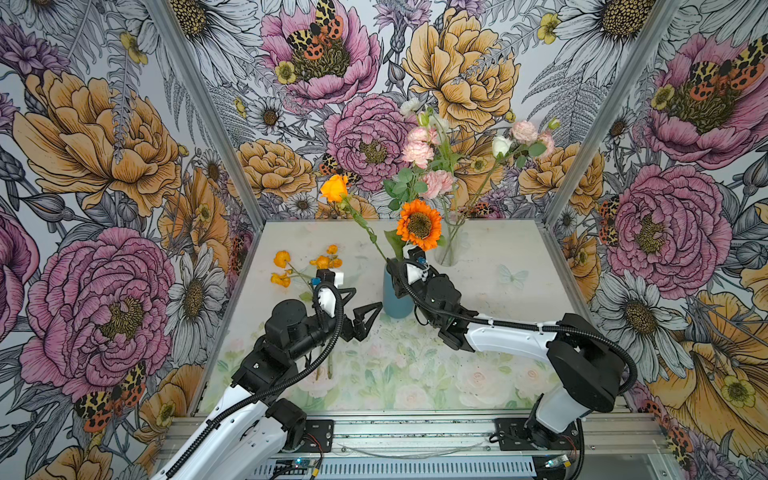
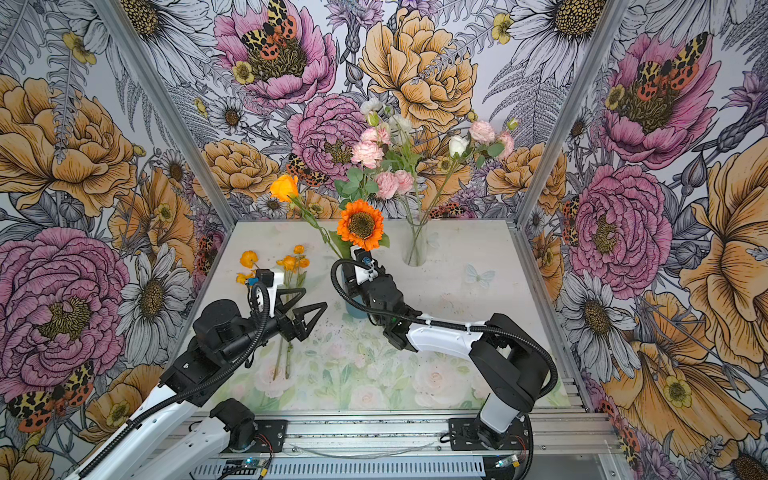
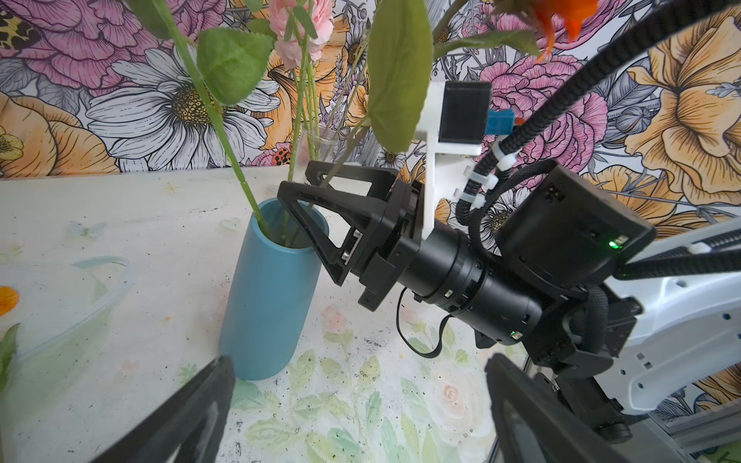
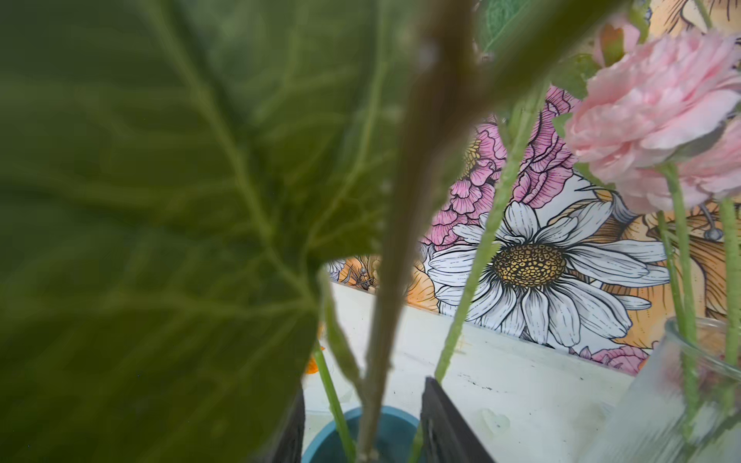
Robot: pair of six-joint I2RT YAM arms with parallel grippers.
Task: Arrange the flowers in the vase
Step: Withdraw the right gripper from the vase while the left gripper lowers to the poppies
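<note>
Left wrist view, centre: right gripper level over blue cylindrical vase, jaws apart around green stem; left gripper spread wide.

Blurred leaf fills left half of right wrist view, blue vase cut off

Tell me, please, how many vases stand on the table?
2: a blue vase at the middle of the table; a clear glass vase behind it, farther right.

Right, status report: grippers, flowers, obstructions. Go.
Left gripper open, beside loose orange-bloomed green-stemmed flowers. Right gripper open around stem of orange sunflower at mouth of tall blue cylindrical vase. Leaf in the way of right wrist camera.
</note>
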